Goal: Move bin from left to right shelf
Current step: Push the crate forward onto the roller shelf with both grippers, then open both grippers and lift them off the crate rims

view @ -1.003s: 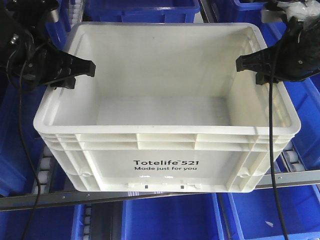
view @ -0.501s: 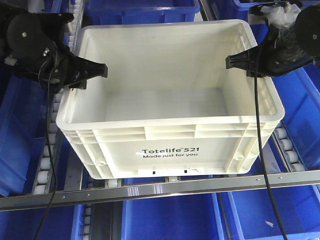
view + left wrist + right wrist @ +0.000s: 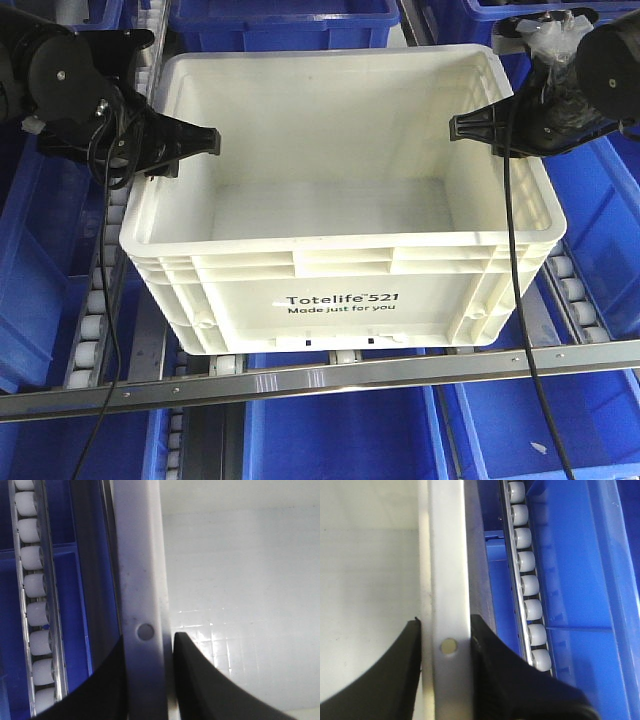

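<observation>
The white bin [image 3: 340, 285] sits in the middle of the front view, open top up and empty, its front wall printed "Totelife 521 Made just for you". It lies along a shelf lane between 2 roller tracks [image 3: 95, 320], with its lower front edge just behind the metal rail [image 3: 320, 378] that crosses the picture. A few white rollers show right under that edge, though whether the base rests on them cannot be told. The left claw [image 3: 188, 150] straddles the bin's left rim toward the back, 1 black finger [image 3: 200, 140] reaching inside the wall and the other outside it. In the left wrist view the left claw [image 3: 149, 645] is closed on that rim, its 2 fingers pressing the white plastic from both sides. The right claw [image 3: 478, 128] straddles the right rim in the same way, and the right wrist view shows the right claw [image 3: 445, 630] clamped on the rim, 1 finger inside and 1 outside. Black cables [image 3: 512, 260] hang from both arms, the right one draped across the bin's front right corner. Blue bins [image 3: 340, 435] fill the shelves below, behind and to both sides.
</observation>
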Robot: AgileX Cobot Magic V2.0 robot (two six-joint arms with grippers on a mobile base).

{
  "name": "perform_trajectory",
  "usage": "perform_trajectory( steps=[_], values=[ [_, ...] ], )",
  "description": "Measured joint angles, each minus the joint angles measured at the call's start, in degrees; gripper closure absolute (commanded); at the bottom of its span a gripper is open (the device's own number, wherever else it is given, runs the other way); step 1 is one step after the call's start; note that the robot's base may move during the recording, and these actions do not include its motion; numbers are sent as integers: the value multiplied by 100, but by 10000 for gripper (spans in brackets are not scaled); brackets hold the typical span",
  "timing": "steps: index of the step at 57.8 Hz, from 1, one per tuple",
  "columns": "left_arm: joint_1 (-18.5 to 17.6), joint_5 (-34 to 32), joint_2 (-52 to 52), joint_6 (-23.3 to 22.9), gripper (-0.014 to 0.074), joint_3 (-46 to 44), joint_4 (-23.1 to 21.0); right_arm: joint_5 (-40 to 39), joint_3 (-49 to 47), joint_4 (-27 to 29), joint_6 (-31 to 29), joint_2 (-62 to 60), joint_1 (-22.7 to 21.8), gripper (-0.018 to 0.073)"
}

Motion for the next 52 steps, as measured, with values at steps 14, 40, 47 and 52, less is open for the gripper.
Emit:
perform_trajectory(
  steps=[14, 40, 47, 52],
  values=[
    [-28, 18, 0, 27, 309, -18, -168, -42, 0, 12, 65, 49, 0, 116],
    [-64, 175, -232, 405, 272, -1, -415, -141, 0, 156, 29, -219, 27, 60],
    [-67, 102, -413, 457, 272, 47, -415, -281, 134, 273, -181, -422, 36, 60],
    [-115, -80, -580, 551, 272, 251, -360, -645, 466, 332, -269, -667, 76, 60]
  ],
)
